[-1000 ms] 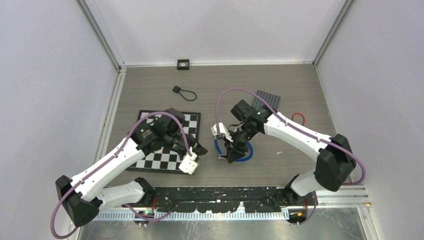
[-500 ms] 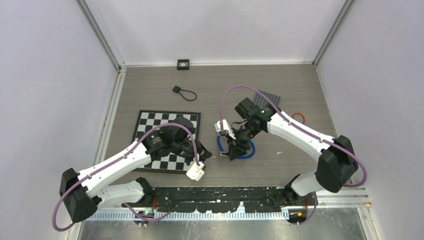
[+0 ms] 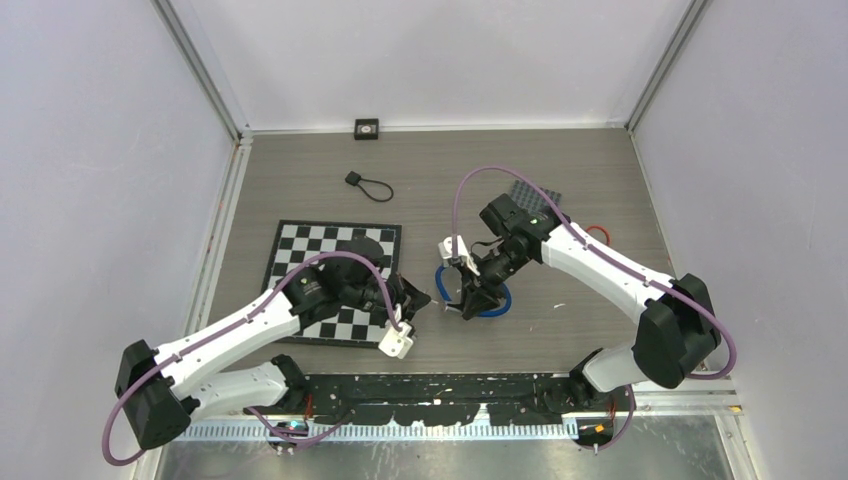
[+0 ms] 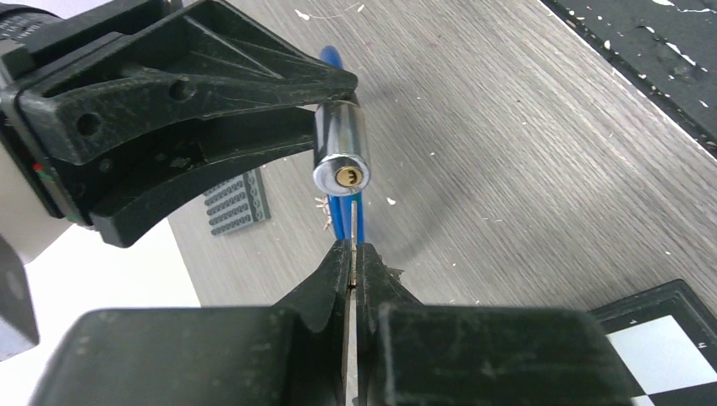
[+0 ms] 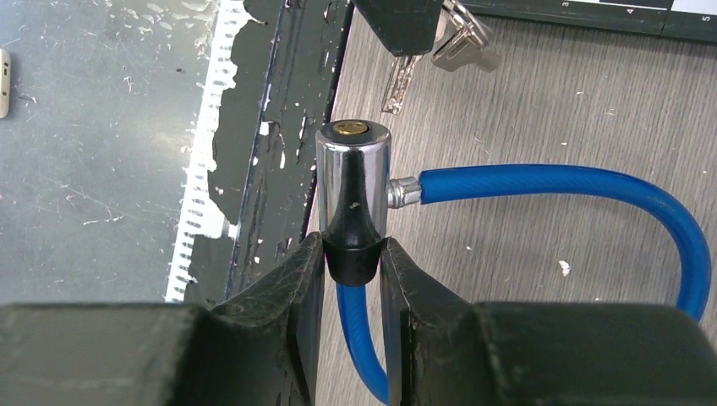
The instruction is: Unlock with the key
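Pinching key [image 4: 352, 224], tip near lock [image 4: 342, 148] keyhole, chessboard [image 5: 592, 15] border numbered

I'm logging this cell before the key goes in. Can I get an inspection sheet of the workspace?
Surface: grey wood-grain table, white flecks.
Job's things: chrome lock on blue cable; key tip just below the keyhole, not in.
Clutter: chessboard, loop strap, red ring, studded plate, black square at the back edge.
Grippers: left gripper fingers shut on key; right gripper fingers shut on lock's black end.
Cables: purple cable along each arm.
Surroundings: pale walls, metal frame.
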You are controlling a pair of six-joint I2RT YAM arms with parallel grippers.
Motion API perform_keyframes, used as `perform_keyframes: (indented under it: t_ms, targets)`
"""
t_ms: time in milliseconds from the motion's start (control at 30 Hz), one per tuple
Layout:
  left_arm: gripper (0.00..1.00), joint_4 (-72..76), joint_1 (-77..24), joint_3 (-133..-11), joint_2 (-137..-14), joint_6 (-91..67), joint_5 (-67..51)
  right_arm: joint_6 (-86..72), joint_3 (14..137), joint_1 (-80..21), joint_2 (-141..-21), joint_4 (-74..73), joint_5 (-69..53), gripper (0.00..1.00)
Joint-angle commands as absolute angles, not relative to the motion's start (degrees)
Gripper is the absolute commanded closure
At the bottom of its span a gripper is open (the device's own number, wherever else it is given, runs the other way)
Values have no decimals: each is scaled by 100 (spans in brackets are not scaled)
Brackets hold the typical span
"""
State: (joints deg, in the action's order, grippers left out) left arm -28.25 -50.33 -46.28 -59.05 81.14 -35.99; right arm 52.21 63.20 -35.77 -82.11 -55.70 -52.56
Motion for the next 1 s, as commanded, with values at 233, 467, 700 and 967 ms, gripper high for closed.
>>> perform_keyframes:
  t_ms: [233, 467, 700, 967]
  targets:
    - [100, -2635, -5071, -4649, -5661, 8258, -3799, 5561, 6415, -3527, -8156, -5873, -5502, 99]
    - [100, -2675, -5123, -4655, -5651, 8347, -3830, 5537, 6483, -3494, -8197, -5893, -5549, 100]
    - [100, -2751, -5174, -4629, -5636, 8480, -3936, 5613, 6618, -3480, -8345, -6038, -5618, 100]
    - [100, -3040, -5242, -4758, -5658, 8539, -4141, 5728, 6610, -3438, -8325, -6058, -5614, 100]
